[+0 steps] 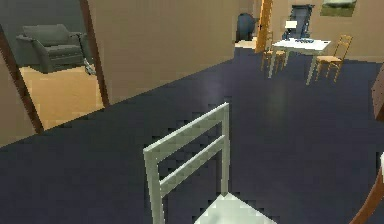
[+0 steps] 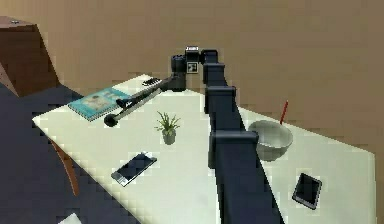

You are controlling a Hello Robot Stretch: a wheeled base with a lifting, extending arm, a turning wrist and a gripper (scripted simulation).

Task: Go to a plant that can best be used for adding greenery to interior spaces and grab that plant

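Plant: small, upright on the table, just beside the arm | gripper: farther out, beyond it | fingers: spread cannot be told (nor any hold) | next, likely: retract, align with plant, grasp low.

You see a white chair ahead and a grey armchair beyond the doorway. A phone, a bowl and a book lie on the pale table.

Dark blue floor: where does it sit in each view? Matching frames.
Forward view: dark blue floor spans the middle, around the white chair.
Arm side view: left edge and bottom-left corner, beside the pale table bearing the potted plant.
Shared landmark: tan wall above it.
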